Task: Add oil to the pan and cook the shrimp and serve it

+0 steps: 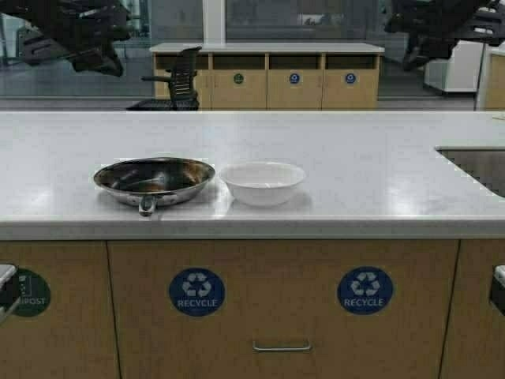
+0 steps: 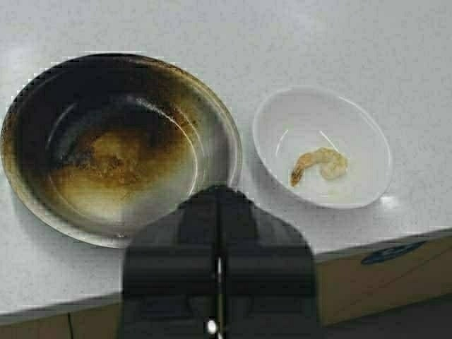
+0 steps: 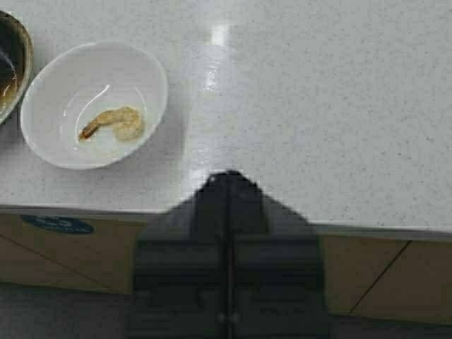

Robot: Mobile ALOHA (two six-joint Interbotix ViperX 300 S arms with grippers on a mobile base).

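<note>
Shrimp [image 2: 321,164] lies alone in the white bowl [image 1: 262,182], one small curled piece, pale with an orange tint, resting on the bowl's bottom. The bowl stands on the white counter [image 1: 379,181], just right of the pan [image 1: 154,180], and their rims are almost touching. The pan is round and shallow, shiny outside and browned dark inside, with a thin glossy film at its bottom in the left wrist view. Its short handle [image 1: 147,205] points toward the near edge of the counter. Both vessels stand close to that near edge.

The left gripper [image 2: 217,205] hangs above the near edge of the counter, in front of the pan, with its fingers pressed together and holding nothing. The right gripper [image 3: 227,185] hangs also above the near edge, to the right of the bowl, fingers closed together and empty.

A sink [image 1: 477,167] is cut into the counter at the far right. Below the counter, the cabinet fronts carry round blue recycle stickers [image 1: 196,292].
</note>
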